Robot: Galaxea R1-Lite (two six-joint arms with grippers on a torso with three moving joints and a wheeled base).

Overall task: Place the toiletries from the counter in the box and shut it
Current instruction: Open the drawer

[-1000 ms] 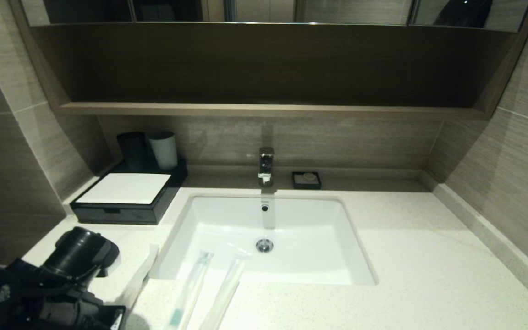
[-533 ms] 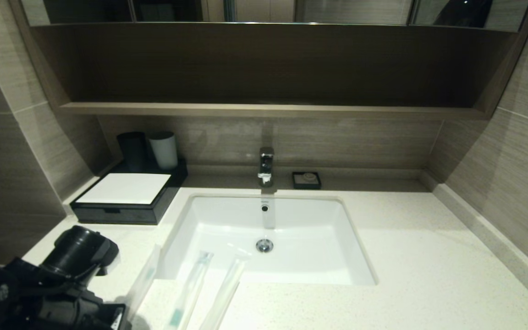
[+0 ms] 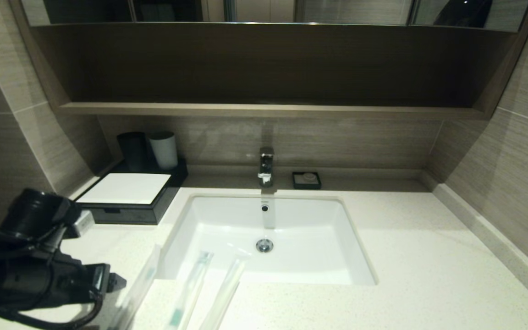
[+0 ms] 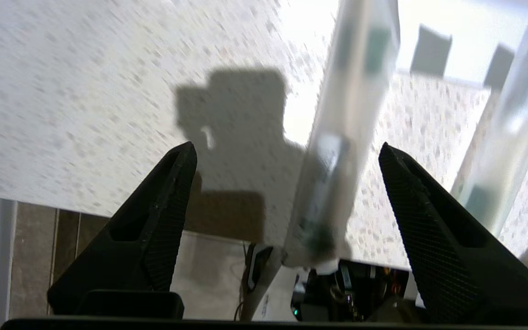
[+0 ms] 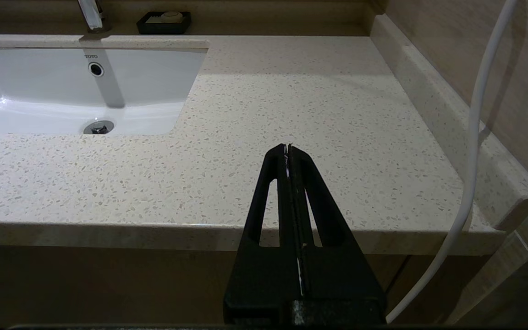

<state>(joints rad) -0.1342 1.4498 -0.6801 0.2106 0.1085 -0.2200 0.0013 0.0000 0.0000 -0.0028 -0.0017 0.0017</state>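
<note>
Three toiletries lie side by side on the counter (image 3: 406, 256), poking over the sink's front-left corner: a clear packet (image 3: 141, 282), a toothbrush packet with teal marks (image 3: 191, 288) and a whitish packet (image 3: 225, 293). My left gripper (image 3: 108, 280) hovers just left of the clear packet, open and holding nothing. The left wrist view has that packet (image 4: 342, 151) lying loose on the stone between the spread fingers (image 4: 172, 201), its near end overhanging the counter's front edge. The box (image 3: 126, 198) sits at the back left, drawer pushed in. My right gripper (image 5: 288, 147) is shut and empty before the counter's front right edge.
A white sink (image 3: 319, 270) with a chrome tap (image 3: 266, 166) fills the counter's middle. A dark cup (image 3: 132, 150) and a pale cup (image 3: 163, 149) stand behind the box. A small black soap dish (image 3: 306, 180) is by the back wall. A shelf overhangs.
My left gripper has gone from shut to open and let go of the clear packet, which settled onto the counter. The left arm then rose and drew back to the left.
</note>
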